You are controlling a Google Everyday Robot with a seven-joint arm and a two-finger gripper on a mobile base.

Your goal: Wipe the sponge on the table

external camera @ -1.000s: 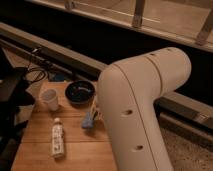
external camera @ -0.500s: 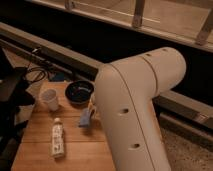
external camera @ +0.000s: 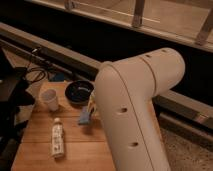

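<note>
A blue sponge (external camera: 84, 118) is held above the wooden table (external camera: 82, 150) just in front of a dark bowl. My gripper (external camera: 90, 108) comes down onto the sponge's top from behind my large white arm (external camera: 135, 110), which hides most of it. One pale finger shows above the sponge, and the gripper looks shut on it. The sponge is near the table's middle, at the arm's left edge.
A dark bowl (external camera: 79, 91) and a white cup (external camera: 50, 99) stand at the back of the table. A small white bottle (external camera: 58, 140) lies at the front left. Black cables (external camera: 35, 75) and dark equipment (external camera: 12, 95) sit off the left edge.
The sponge and gripper moved a little to the left above the table over the last second, then stayed about there. Cup, bowl and bottle stayed put.
</note>
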